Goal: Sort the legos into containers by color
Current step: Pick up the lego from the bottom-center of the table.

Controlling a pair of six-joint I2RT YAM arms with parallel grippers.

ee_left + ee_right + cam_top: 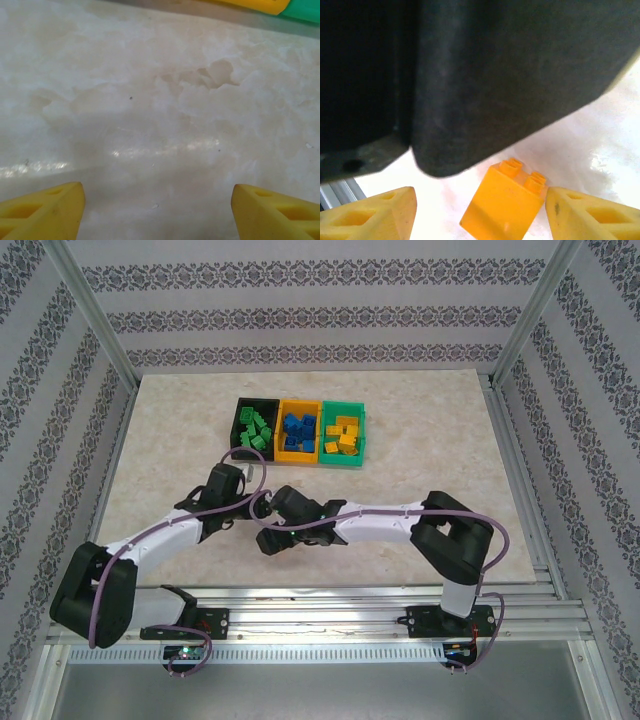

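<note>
An orange-yellow lego point(502, 205) lies tilted on the table between the fingers of my right gripper point(480, 200). The gripper is open: the right finger point(580, 210) is nearly against the brick and the left finger stands well apart. My left gripper point(158, 200) is open over bare table. In the top view both grippers meet at mid-table, left point(258, 508) and right point(268, 538). The containers stand in a row at the back: the black bin point(240, 418) holds green legos, the orange-yellow bin point(284, 450) blue ones, the green bin point(361, 440) yellow ones.
The black body of the left arm point(495, 75) hangs close above the orange-yellow lego. Edges of the orange-yellow bin point(250, 4) and green bin point(305, 12) show at the far side of the left wrist view. Metal frame rails point(330, 602) run along the near table edge.
</note>
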